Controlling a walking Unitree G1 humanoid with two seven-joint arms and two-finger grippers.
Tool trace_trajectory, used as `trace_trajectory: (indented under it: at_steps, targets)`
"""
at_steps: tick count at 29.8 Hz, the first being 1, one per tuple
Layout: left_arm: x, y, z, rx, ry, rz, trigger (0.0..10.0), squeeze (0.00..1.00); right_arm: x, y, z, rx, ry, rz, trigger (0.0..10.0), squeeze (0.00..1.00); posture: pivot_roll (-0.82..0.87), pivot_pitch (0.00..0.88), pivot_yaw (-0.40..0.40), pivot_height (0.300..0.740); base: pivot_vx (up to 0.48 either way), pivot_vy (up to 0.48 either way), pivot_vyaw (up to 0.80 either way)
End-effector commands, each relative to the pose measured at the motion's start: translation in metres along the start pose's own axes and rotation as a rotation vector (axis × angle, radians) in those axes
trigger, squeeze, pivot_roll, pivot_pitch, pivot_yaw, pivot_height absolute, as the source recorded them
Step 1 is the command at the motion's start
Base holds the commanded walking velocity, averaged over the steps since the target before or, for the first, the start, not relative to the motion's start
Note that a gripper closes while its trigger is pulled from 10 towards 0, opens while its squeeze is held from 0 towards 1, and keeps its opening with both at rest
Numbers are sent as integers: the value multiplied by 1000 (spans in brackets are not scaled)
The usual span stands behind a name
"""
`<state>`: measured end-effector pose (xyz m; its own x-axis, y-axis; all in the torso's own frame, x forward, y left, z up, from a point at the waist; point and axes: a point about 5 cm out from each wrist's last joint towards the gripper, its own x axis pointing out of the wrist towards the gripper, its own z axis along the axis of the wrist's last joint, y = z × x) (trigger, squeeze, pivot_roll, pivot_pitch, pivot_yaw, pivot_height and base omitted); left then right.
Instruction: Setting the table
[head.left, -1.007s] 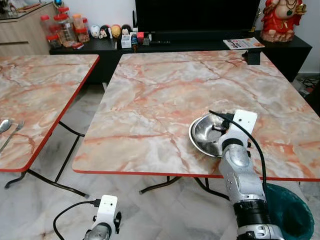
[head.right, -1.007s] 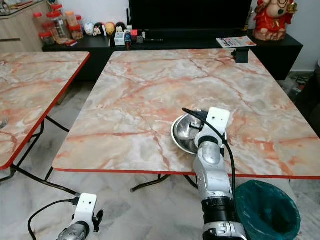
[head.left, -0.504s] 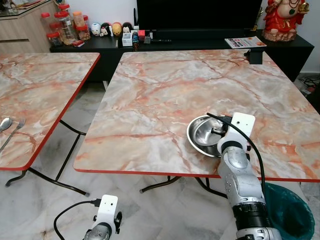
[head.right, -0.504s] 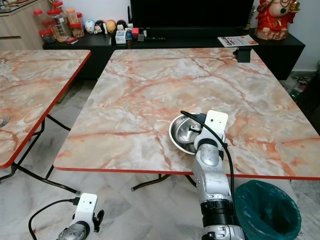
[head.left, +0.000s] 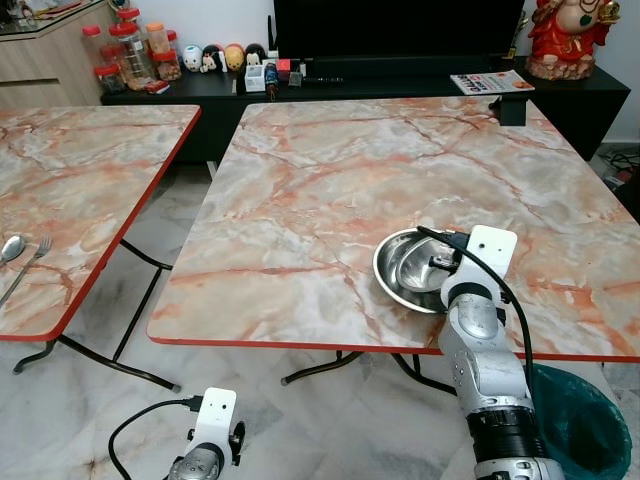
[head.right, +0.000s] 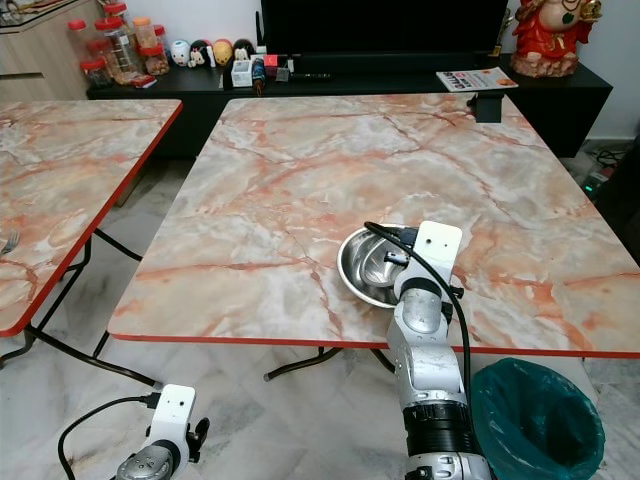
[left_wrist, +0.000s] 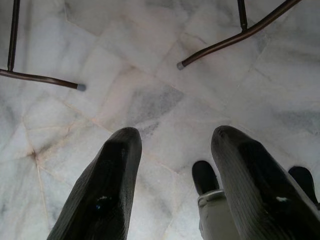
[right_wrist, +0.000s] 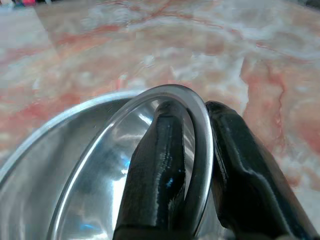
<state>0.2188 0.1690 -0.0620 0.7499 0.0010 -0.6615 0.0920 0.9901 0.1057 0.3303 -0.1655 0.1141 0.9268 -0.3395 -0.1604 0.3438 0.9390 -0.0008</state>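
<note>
Two steel bowls sit nested near the front middle of the marble table (head.left: 320, 180). The inner steel bowl (head.left: 412, 267) rests inside a wider steel bowl (head.left: 388, 280). My right gripper (right_wrist: 194, 107) is shut on the inner bowl's rim (right_wrist: 200, 150), with one finger (right_wrist: 160, 165) inside the bowl and the other (right_wrist: 240, 170) outside. In the left eye view the right wrist (head.left: 490, 250) stands over the bowls' near right side. My left gripper (left_wrist: 175, 132) hangs open low over the floor, holding nothing.
A second marble table (head.left: 70, 190) stands to the left, with a spoon (head.left: 8, 250) and a fork (head.left: 30, 262) near its front edge. A green bin (head.left: 580, 420) sits on the floor at the right. A black box (head.left: 508, 108) occupies the far right corner.
The view has shifted slightly. My right gripper stays on the bowl's rim at almost the same spot. The left arm has not moved.
</note>
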Motion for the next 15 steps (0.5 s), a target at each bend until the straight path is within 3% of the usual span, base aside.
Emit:
trace_trajectory:
  at_steps: [1,5,6,7,8,12,13,14,15]
  targets:
    - [0,3,-1,6,2,-2,10000,0,0,5,1,3,-6,6,10000,0,-11,29,71,740,0,0,0]
    - [-1,3,-1,6,2,-1,10000,0,0,7,1,7,-7,14,10000,0,-9,30,71,740,0,0,0]
    - [-1,3,-1,6,2,0,10000,0,0,8,2,10,-9,18,10000,510,-8,31,72,740,0,0,0]
    - [-1,3,-1,6,1,0,10000,0,0,8,2,11,-9,19,10000,510,-8,31,72,740,0,0,0]
    - [-1,3,-2,5,1,0,10000,0,1,8,2,13,-12,19,10000,871,-8,30,72,740,0,0,0]
    - [-1,3,-2,5,2,-2,10000,0,1,9,3,13,-17,18,10000,835,-9,30,72,740,0,0,0]
    - [-1,3,-2,5,2,-3,10000,0,1,9,3,12,-18,18,10000,341,-10,30,72,740,0,0,0]
    - [-1,3,-2,5,2,-3,10000,0,1,9,3,11,-19,18,10000,341,-10,30,72,740,0,0,0]
    - [-1,3,-2,5,2,-4,10000,0,2,9,4,9,-22,17,10000,0,-9,31,72,740,0,0,0]
